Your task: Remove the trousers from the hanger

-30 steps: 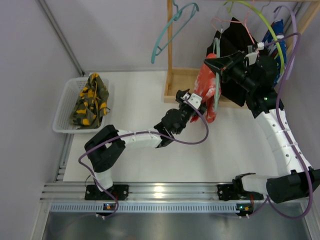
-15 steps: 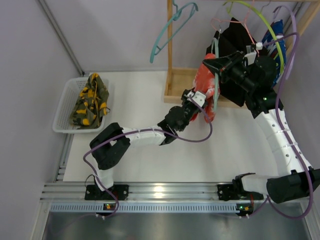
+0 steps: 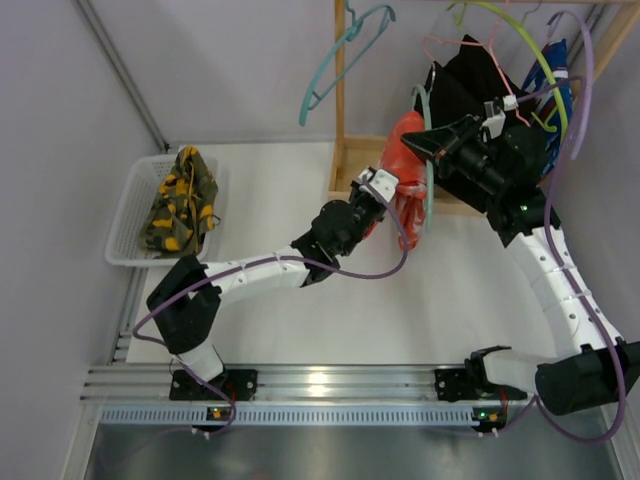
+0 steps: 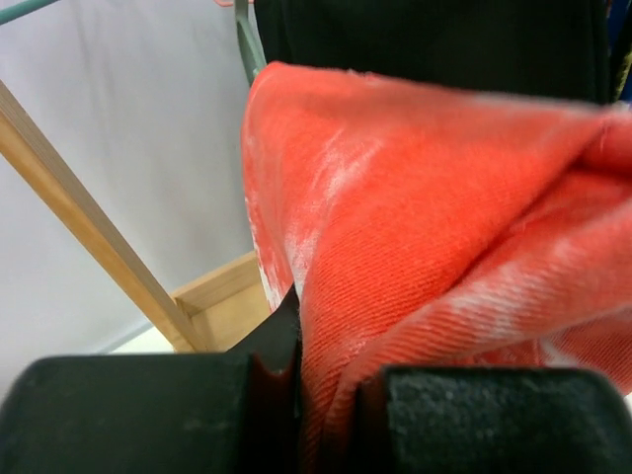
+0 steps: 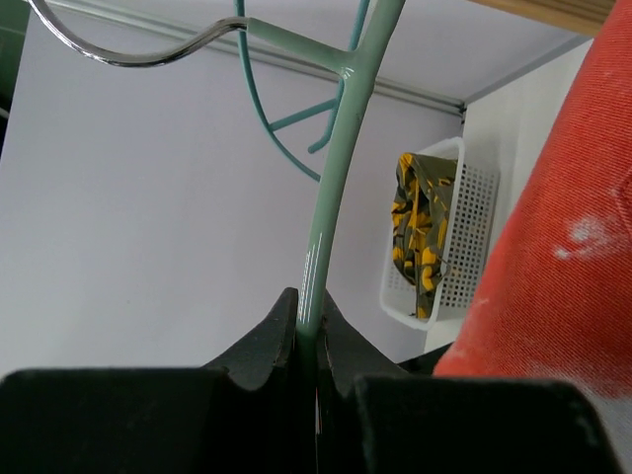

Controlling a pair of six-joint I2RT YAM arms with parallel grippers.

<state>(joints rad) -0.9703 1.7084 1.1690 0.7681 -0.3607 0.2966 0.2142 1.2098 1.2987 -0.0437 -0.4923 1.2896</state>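
Red-orange trousers (image 3: pixel 408 170) with white marks hang over a pale green hanger (image 3: pixel 428 200) in front of the wooden rack. My left gripper (image 3: pixel 390 195) is shut on a fold of their cloth (image 4: pixel 425 227), which is pinched between the jaws (image 4: pixel 326 395). My right gripper (image 3: pixel 422 143) is shut on the hanger's thin green bar (image 5: pixel 336 168), just above the red cloth (image 5: pixel 563 257). Black trousers (image 3: pixel 465 80) hang behind on the rack. Camouflage trousers (image 3: pixel 180 200) lie in the white basket (image 3: pixel 125 215) at the left.
A wooden rack frame (image 3: pixel 342 100) stands at the back with an empty teal hanger (image 3: pixel 345 55) on it. A blue garment (image 3: pixel 555 80) hangs at the far right. Purple cables loop round both arms. A wall closes the left side.
My left gripper has risen to the red-orange trousers and shut on their cloth. The right gripper, holding the hanger, has shifted slightly left.
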